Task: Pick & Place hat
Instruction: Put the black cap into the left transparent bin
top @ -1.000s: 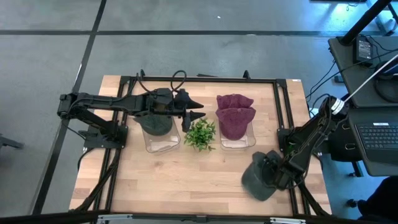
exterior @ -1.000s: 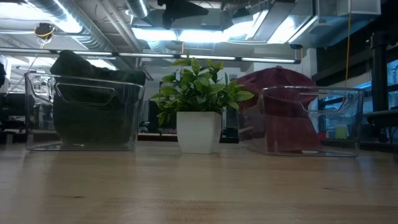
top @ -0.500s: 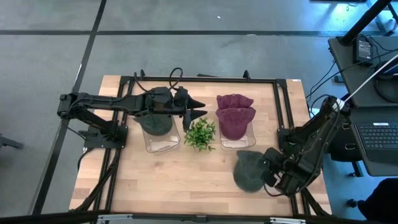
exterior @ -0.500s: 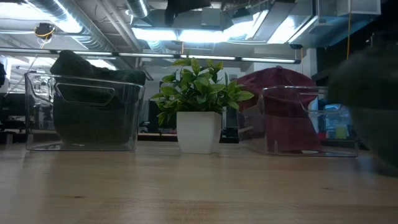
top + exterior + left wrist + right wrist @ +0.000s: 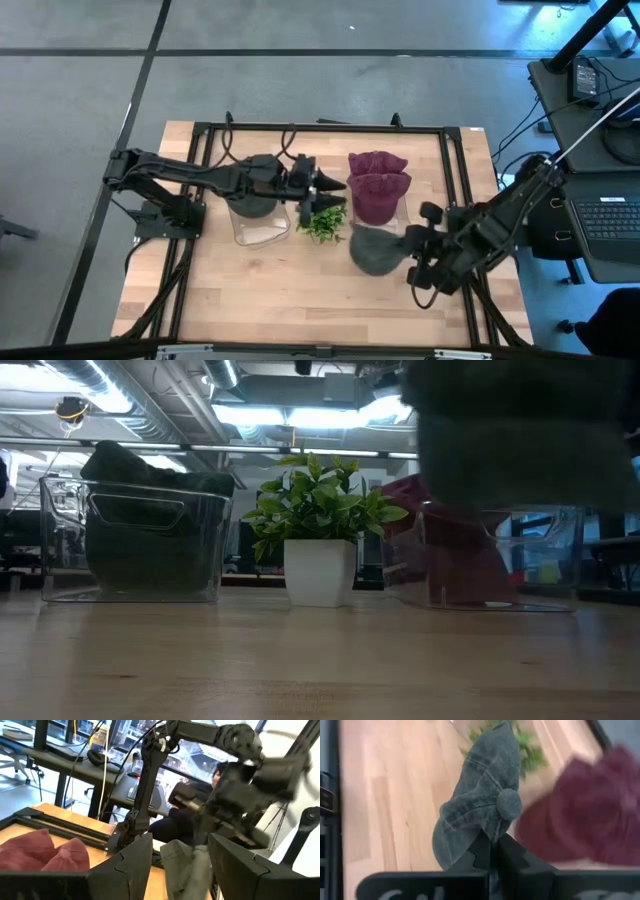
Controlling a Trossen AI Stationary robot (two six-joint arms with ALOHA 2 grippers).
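A dark grey-green hat hangs in the air in front of the plant and the right bin, held by my right gripper, which is shut on it. In the low view the hat is a large dark shape high at the right. The right wrist view shows its crown and top button. My left gripper is open and hovers over the potted plant, between the two bins. The hat shows beyond its fingers. My right gripper pinches a fold of the hat's crown, just beside the top button, between its two fingers. The fingers come slanting down from the table's right side. The hat is lifted clear of the table and reaches out ahead of the fingers toward the plant.
A clear bin left of the plant holds dark green hats. A clear bin right of it holds maroon hats. The near half of the wooden table is bare. A black frame runs around the table.
My right gripper has carried the hat from the table's near right corner up and toward the left and far side, until it hangs in front of the plant and the right bin. My left gripper has reached a little farther right, over the plant.
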